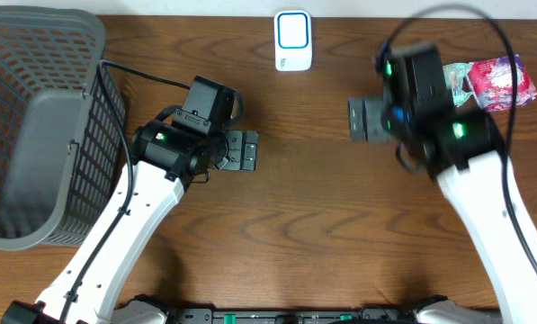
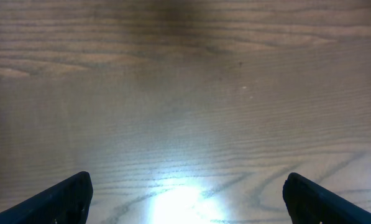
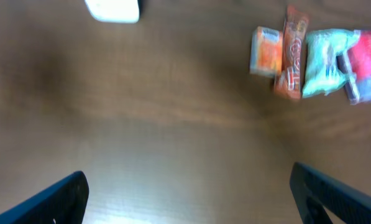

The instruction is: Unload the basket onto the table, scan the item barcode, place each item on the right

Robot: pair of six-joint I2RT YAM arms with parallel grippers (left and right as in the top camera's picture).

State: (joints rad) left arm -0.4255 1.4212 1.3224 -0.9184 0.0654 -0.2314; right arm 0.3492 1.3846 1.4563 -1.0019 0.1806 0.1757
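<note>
Snack packets [image 1: 488, 79] lie in a short row on the desk [image 1: 322, 234], well right of the scanner [image 1: 292, 40]; right pincer [image 1: 353, 120] hangs between the two, apart and empty, nearer than the left pincer [image 1: 253, 150], likewise apart, scanner's left.

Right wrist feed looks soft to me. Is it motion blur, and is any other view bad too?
Right wrist: yes, smeared throughout; the snack packets show colours but no readable print. Overhead: only the right arm is blurred, the left arm crisp. Left wrist: fairly sharp, with a glare patch on the table at bottom centre.
</note>
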